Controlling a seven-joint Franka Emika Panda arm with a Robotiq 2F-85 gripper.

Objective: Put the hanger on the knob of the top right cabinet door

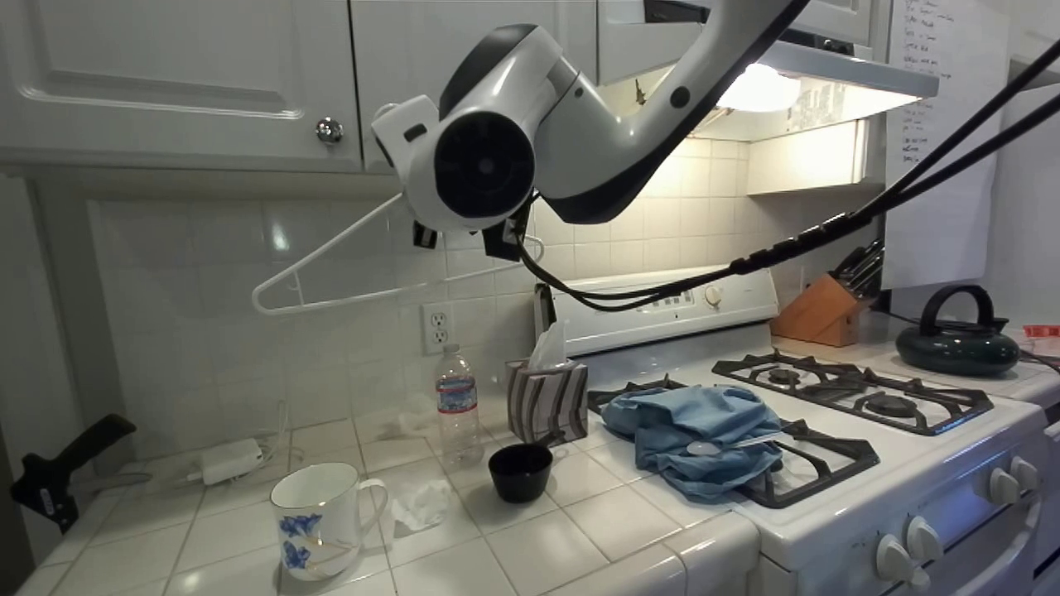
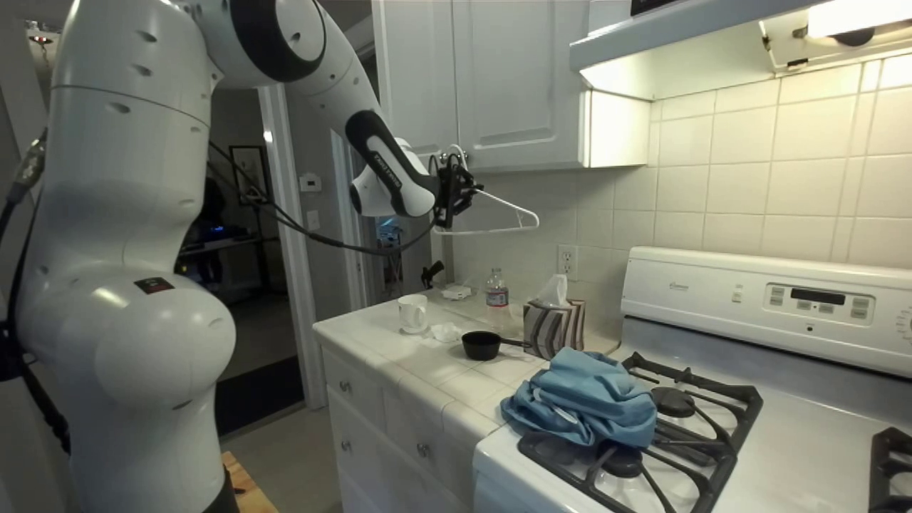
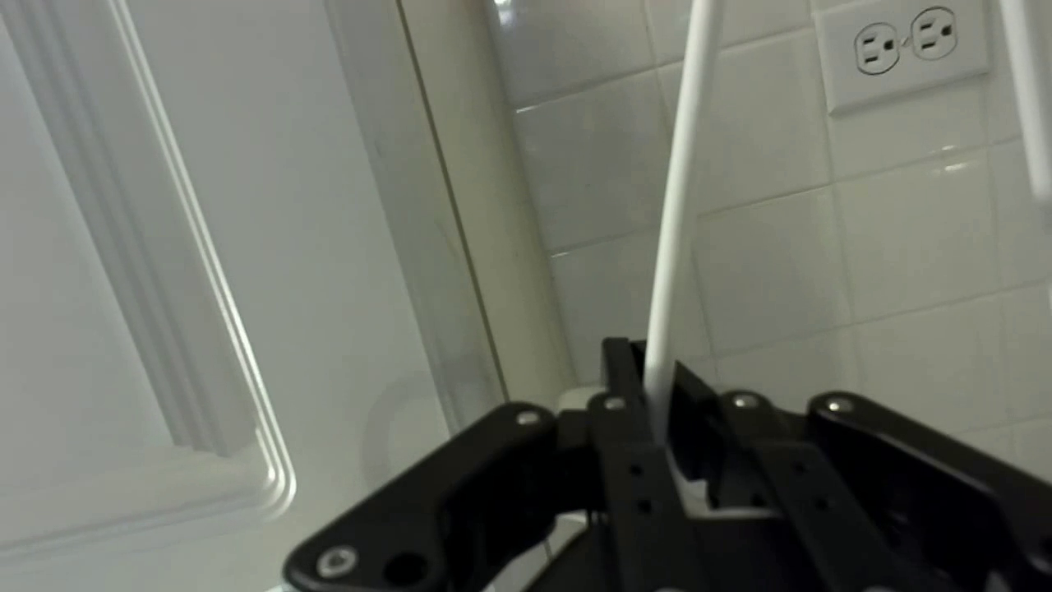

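The hanger (image 3: 677,189) is clamped in the tool (image 3: 657,376), its pale wire being pinched between the black fingers (image 3: 620,366) in the wrist view. It is held above the bench (image 1: 571,538), in front of the tiled wall (image 2: 744,185), with its body below the cabinet doors (image 2: 513,78). In an exterior view its hook (image 2: 456,147) is seen right by two knobs (image 2: 464,155), set where the doors meet; whether it is looped over either cannot be told. In an exterior view part of the hanger is hidden by the arm (image 1: 484,165), while the shiny knob (image 1: 329,131) of the left door can be seen. On the bench a flowered mug (image 1: 319,521), some crumpled paper (image 1: 421,505), a water bottle (image 1: 457,406), a small black pan (image 1: 520,476) and a striped tissue box (image 1: 546,403) are grouped. A blue cloth (image 2: 584,399) is heaped on the stove (image 2: 805,470), and beyond it a dark kettle (image 1: 958,348) and a wooden knife block (image 1: 820,314) are shown in an exterior view.
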